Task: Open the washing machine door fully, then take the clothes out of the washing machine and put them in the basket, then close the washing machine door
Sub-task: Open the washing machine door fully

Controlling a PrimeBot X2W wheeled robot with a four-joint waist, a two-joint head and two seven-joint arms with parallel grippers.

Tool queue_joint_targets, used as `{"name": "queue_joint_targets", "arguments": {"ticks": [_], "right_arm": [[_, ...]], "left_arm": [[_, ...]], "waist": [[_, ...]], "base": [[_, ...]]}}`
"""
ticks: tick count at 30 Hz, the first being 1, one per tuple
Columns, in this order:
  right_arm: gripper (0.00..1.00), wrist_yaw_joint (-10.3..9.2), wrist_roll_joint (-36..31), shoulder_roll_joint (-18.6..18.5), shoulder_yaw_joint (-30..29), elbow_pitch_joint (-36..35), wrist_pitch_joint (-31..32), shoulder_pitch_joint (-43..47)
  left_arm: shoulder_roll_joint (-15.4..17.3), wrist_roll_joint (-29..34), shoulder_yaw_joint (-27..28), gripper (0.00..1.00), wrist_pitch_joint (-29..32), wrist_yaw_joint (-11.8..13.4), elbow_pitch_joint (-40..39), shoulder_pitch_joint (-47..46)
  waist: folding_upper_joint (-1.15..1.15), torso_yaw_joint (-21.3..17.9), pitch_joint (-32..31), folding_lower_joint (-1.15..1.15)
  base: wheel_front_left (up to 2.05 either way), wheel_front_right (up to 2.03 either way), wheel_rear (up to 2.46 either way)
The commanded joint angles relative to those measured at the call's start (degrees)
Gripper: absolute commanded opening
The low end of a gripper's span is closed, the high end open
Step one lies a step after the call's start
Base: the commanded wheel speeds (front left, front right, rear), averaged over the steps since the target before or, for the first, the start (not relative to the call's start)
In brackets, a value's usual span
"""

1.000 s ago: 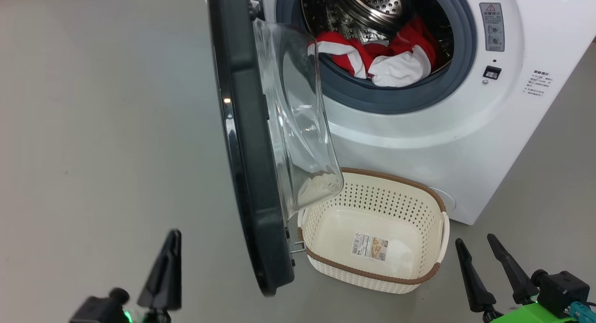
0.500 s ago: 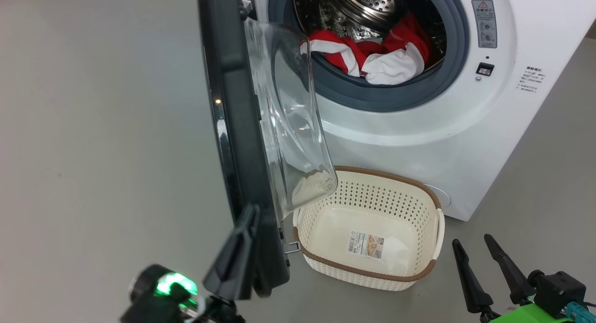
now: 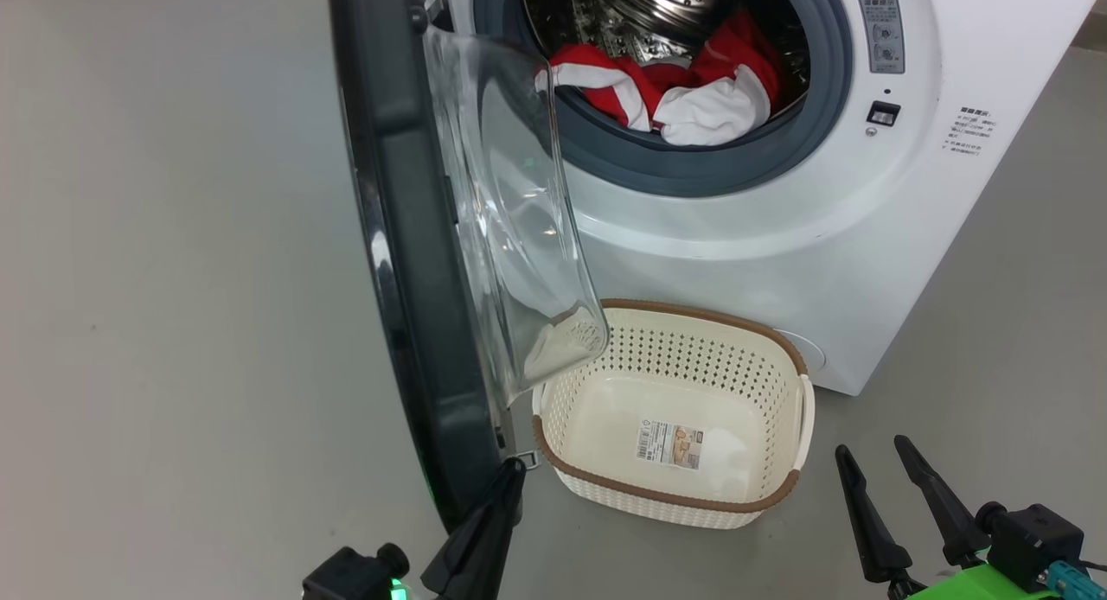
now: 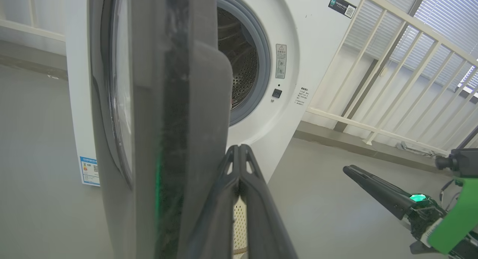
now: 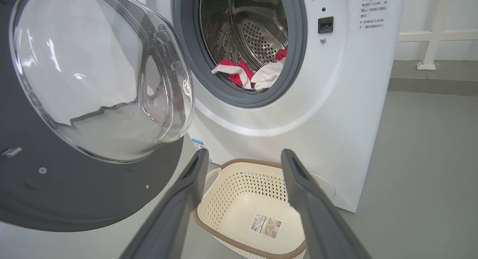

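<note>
- The clothes (image 3: pixel 692 107), top middle, look soft and light; grab the white front lump.
- Left gripper (image 3: pixel 512 475), bottom middle: closed, empty.
- Right gripper (image 3: pixel 871 449), lower right: wide open.

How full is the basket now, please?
Empty: the basket shows a bare bottom with its sticker; the clothes lie in the drum.

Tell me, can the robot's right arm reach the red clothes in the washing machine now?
Probably yes. The washing machine door stands swung aside to the left, and nothing lies between the open right gripper and the clothes. The basket sits lower.
</note>
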Motion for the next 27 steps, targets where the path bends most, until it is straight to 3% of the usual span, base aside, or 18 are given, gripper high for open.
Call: {"name": "queue_joint_targets", "arguments": {"ticks": [1, 12, 27], "right_arm": [[1.00, 0.43, -0.1, -0.6, 1.2, -1.4, -0.5, -1.4], [1.00, 0.43, -0.1, -0.5, 1.0, -1.7, -0.5, -1.4], [1.00, 0.43, -0.2, -0.6, 0.8, -2.0, -0.5, -2.1]], "left_arm": [[0.2, -0.7, 2.4, 0.00, -0.3, -0.3, -0.4, -2.0], [0.2, -0.2, 7.8, 0.00, -0.3, 0.4, 1.8, -1.8], [0.2, 1.8, 23.6, 0.00, -0.3, 2.2, 2.3, -1.8]], "waist": [[0.00, -0.1, 0.1, 0.00], [0.00, 0.0, 0.3, 0.00], [0.00, 0.4, 1.5, 0.00]], "base": [[0.00, 0.00, 0.00], [0.00, 0.00, 0.00], [0.00, 0.00, 0.00]]}}
